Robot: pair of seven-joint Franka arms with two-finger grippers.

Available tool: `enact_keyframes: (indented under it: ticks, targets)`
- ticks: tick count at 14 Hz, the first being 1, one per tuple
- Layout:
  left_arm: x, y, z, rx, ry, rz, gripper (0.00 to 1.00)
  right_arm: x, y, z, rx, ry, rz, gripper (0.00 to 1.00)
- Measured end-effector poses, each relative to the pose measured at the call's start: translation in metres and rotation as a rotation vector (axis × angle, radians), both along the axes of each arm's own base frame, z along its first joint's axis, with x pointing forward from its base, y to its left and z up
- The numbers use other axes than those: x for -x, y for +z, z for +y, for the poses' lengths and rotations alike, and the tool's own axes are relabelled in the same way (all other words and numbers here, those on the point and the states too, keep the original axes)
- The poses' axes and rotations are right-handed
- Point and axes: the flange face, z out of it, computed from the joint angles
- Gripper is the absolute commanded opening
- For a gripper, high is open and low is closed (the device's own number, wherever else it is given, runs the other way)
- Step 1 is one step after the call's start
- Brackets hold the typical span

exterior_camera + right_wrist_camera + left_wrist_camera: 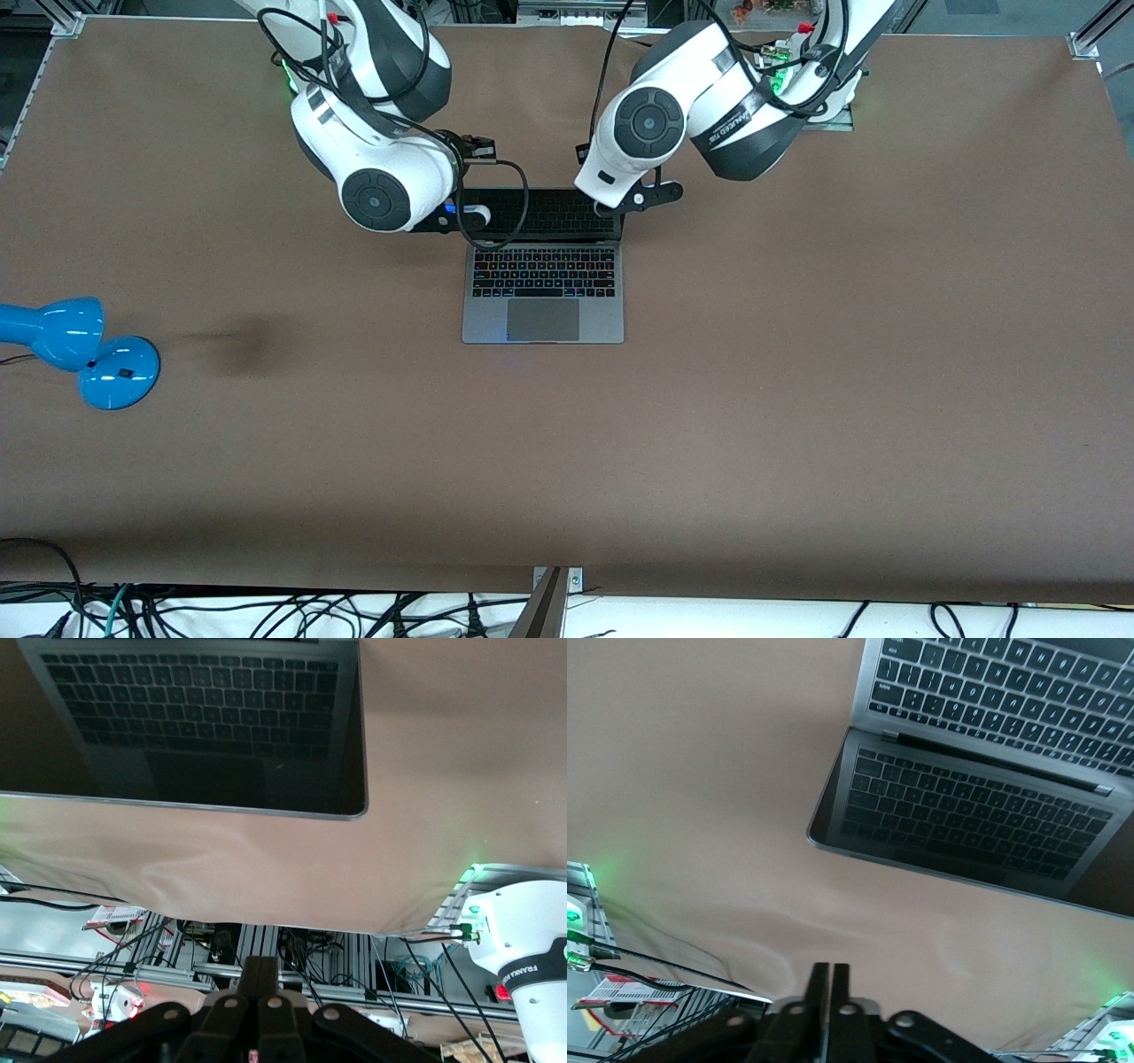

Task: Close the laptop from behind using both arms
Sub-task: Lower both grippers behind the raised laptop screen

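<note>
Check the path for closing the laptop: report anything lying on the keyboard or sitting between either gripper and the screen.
Nothing visible blocks it. The laptop stands open with its keyboard and trackpad bare. The left gripper and right gripper, both shut, face the screen with only open air between. The blue lamp sits toward the right arm's end of the table.

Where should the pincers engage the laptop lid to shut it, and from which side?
Take the laptop lid by its top edge, near each corner, from the robots' side. It stands open, screen facing the front camera. Both the left pincer and right pincer look shut, so pushing probably suits.
</note>
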Motion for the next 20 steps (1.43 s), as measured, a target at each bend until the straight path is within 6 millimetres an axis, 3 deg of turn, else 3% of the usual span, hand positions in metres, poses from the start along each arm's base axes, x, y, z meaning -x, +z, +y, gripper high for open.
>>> enact_keyframes:
  ticks: [3,9,20]
  targets:
    - [-0.005,-0.014,0.001,0.008,0.007,0.018,0.0,0.002,-0.018,-0.001,0.007,0.0,0.03,0.0]
    - [-0.022,-0.035,0.001,0.048,0.043,0.001,0.0,-0.013,-0.052,0.004,-0.045,-0.04,-0.018,0.0]
    - [-0.048,-0.051,0.017,0.044,0.068,-0.033,0.0,-0.041,-0.057,-0.006,-0.078,-0.126,-0.124,0.0]
